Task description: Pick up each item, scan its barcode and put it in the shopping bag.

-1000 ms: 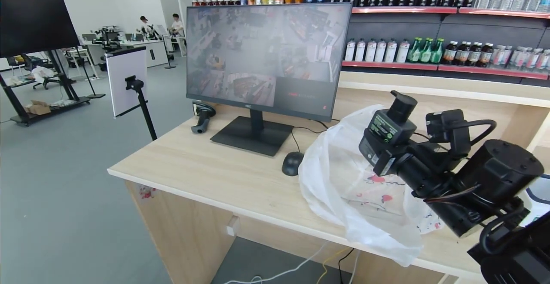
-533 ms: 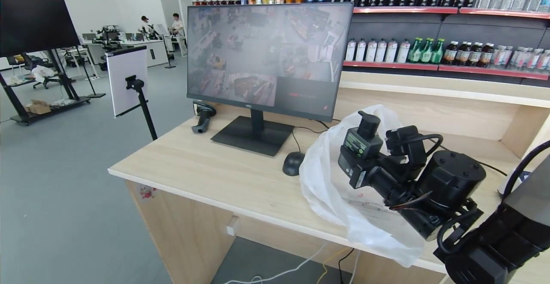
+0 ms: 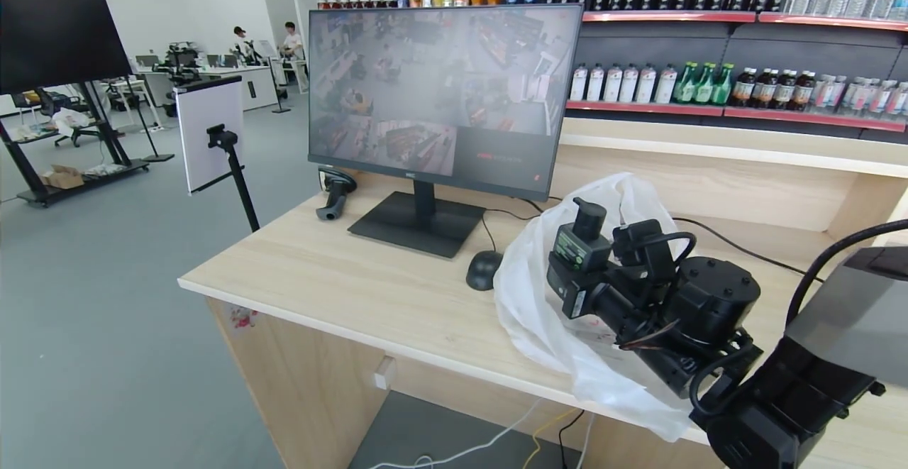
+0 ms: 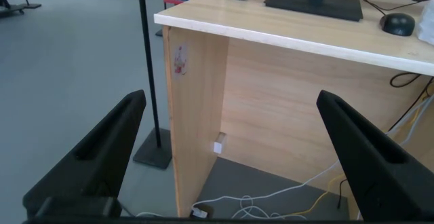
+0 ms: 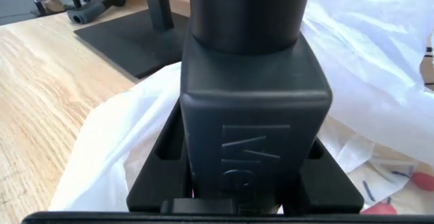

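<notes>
gripping black bottle [image 3: 573, 260] above shopping bag [image 3: 528, 306], right jaws mostly hidden, left jaws spread empty

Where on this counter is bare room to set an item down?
Bare: front-left of the counter, bordered by monitor stand, mouse and front edge. Crowded: right, where the shopping bag lies under the right gripper holding a black bottle.
</notes>
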Motion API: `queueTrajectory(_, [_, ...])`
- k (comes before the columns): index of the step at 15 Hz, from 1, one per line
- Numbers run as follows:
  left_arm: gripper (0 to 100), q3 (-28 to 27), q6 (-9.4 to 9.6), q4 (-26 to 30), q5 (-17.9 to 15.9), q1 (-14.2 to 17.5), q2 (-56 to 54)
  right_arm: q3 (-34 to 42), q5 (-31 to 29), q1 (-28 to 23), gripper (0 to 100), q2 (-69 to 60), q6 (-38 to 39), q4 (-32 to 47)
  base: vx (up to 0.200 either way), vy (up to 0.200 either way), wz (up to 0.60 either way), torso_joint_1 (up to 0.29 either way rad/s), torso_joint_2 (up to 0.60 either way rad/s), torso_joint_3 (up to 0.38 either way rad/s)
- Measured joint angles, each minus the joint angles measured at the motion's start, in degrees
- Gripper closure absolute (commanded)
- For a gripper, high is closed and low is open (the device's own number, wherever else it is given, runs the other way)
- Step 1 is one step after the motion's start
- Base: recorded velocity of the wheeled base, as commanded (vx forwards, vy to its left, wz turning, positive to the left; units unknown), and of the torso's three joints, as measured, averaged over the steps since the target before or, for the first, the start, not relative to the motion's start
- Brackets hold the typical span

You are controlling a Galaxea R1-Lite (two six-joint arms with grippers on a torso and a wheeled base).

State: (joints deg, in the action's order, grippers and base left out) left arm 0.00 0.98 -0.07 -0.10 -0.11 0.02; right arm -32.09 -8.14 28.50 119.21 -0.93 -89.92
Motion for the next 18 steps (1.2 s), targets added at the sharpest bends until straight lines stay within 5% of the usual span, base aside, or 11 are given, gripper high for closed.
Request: queueTrajectory(18, [0,0.0,-0.09,-0.04,0.0,0.0,0.0,-1.87,-0.04,0.02,100,5.51,0.98,-0.24,0.0,0.0,0.0,0.0,0.0,0.0])
